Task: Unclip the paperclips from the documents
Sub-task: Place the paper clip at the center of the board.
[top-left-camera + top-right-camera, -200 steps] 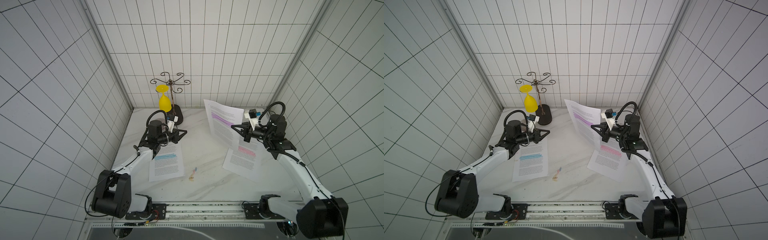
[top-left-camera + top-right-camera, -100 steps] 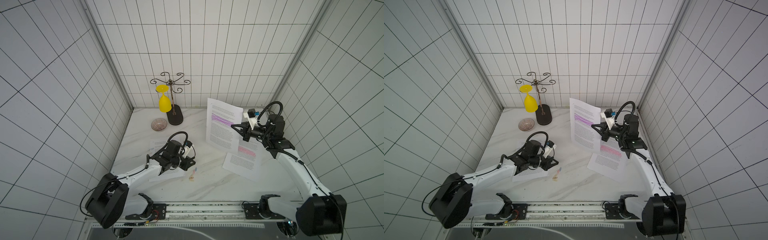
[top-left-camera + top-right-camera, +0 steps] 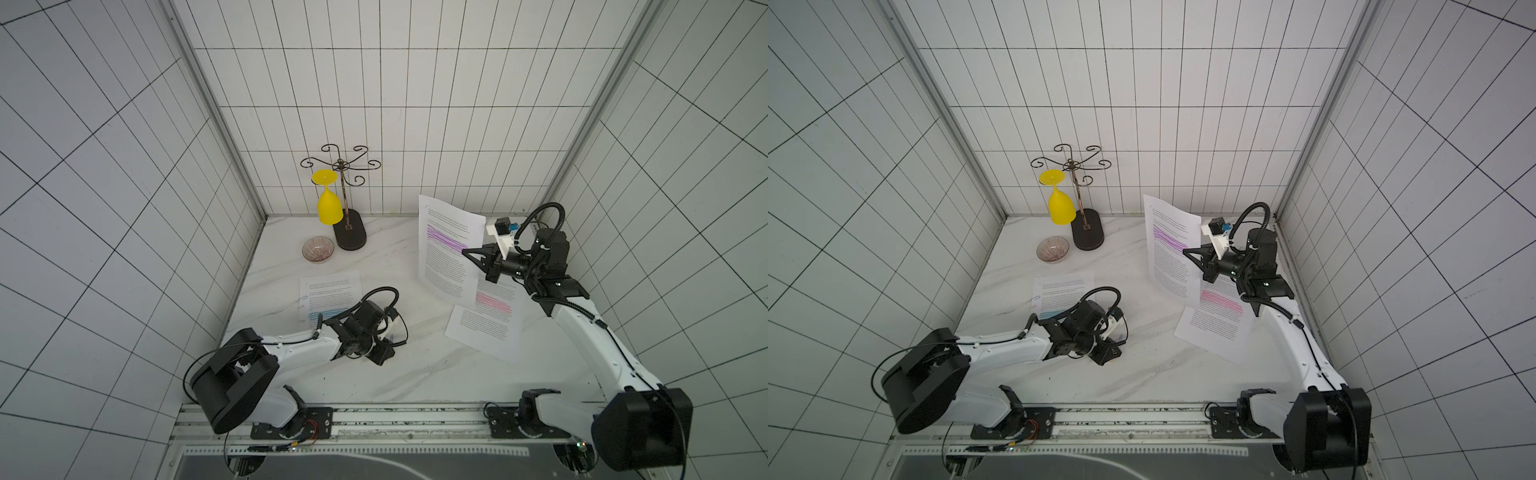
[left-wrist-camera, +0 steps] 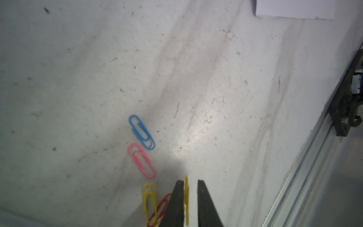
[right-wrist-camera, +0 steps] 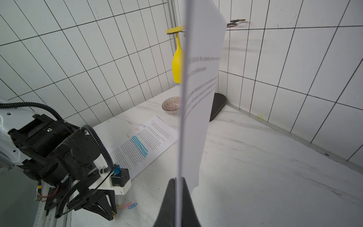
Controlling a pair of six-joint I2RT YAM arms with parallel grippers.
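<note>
Pinching purple-banded document (image 3: 444,253), right gripper (image 3: 465,252) holds it — left gripper (image 4: 188,181) gapes narrowly around yellow paperclip (image 4: 186,195).

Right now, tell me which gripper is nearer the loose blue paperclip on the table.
Left. The left gripper is low over the table just beside the blue paperclip; the right gripper is across the table, holding the purple-highlighted document upright.
</note>
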